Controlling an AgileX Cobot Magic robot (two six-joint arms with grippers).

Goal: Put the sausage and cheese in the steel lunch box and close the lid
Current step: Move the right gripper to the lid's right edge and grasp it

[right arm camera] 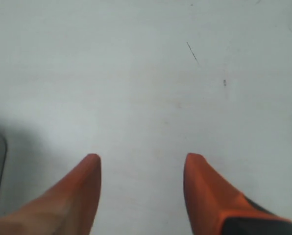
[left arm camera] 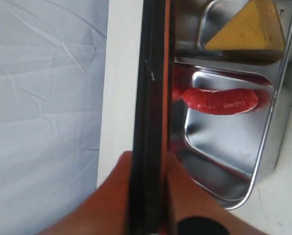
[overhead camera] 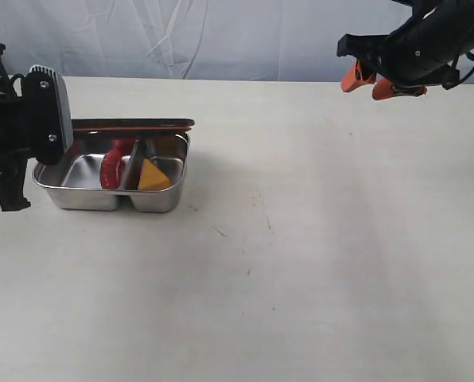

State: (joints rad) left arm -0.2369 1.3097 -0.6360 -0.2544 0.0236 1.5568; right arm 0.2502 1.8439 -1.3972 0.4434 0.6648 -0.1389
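Note:
The steel lunch box (overhead camera: 90, 197) stands on the table at the left. Its left compartment holds the red sausage (overhead camera: 112, 167) (left arm camera: 219, 100); its right one holds the yellow cheese wedge (overhead camera: 153, 177) (left arm camera: 249, 30). The dark lid (overhead camera: 134, 124) (left arm camera: 150, 98) with its orange seal hovers level over the box's far edge. My left gripper (left arm camera: 148, 159) is shut on the lid's left end, with one orange finger (left arm camera: 111, 196) on each face. Raised at the far right, my right gripper (overhead camera: 371, 82) (right arm camera: 142, 159) is open and holds nothing.
The left arm's black body (overhead camera: 18, 131) stands right beside the box's left end. A pale wrinkled backdrop (overhead camera: 221, 36) rises behind the table's far edge. Small dark marks (overhead camera: 219, 231) dot the tabletop near the box.

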